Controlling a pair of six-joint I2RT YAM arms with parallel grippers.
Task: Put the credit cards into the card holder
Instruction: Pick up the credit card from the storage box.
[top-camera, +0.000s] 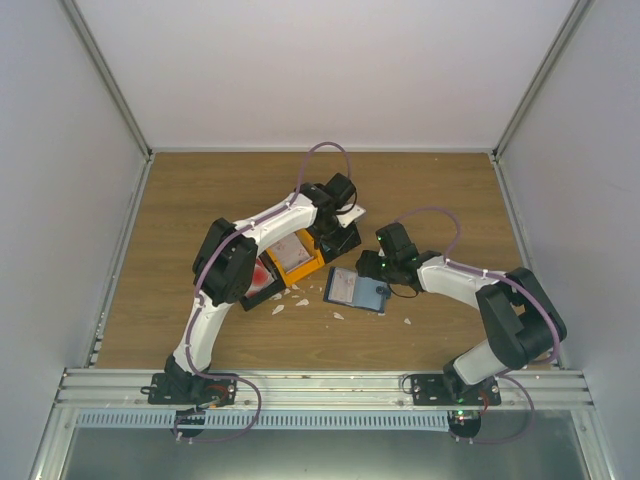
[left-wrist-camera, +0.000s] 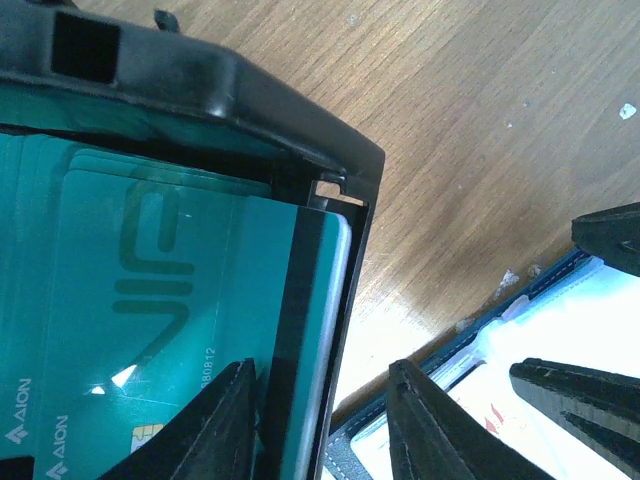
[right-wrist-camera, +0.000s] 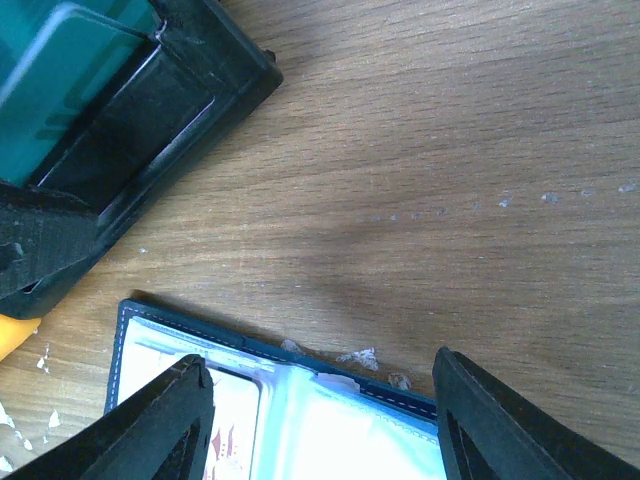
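Showing left gripper dipping into the corner of a black bin, w/ its 2 fingers standing partway apart. Straddling the bin's side wall: 1 finger sitting inside over the cards, the other outside it. Framing the dark-striped edge of the top teal card btwn them. Not pinching that edge yet, merely sitting over it. Showing more teal credit cards lying stacked in the same bin, w/ the top card's corner riding up against the wall.

Moving out to right gripper: gaping wide, gripping nothing, hovering over the far edge of the card holder w/ 1 finger toward each side. Showing the card holder lying open & flat on the wooden table, navy rim outermost, clear slots facing up. Showing a white card w/ red marks sitting in 1 slot.

Looking from overhead: showing the holder near the table's middle, just beside the black bin, w/ both grippers meeting close together above them. Adjoining the black bin, showing an orange bin holding a pale card. Showing small white scraps lying scattered on the wood around holder & bins.
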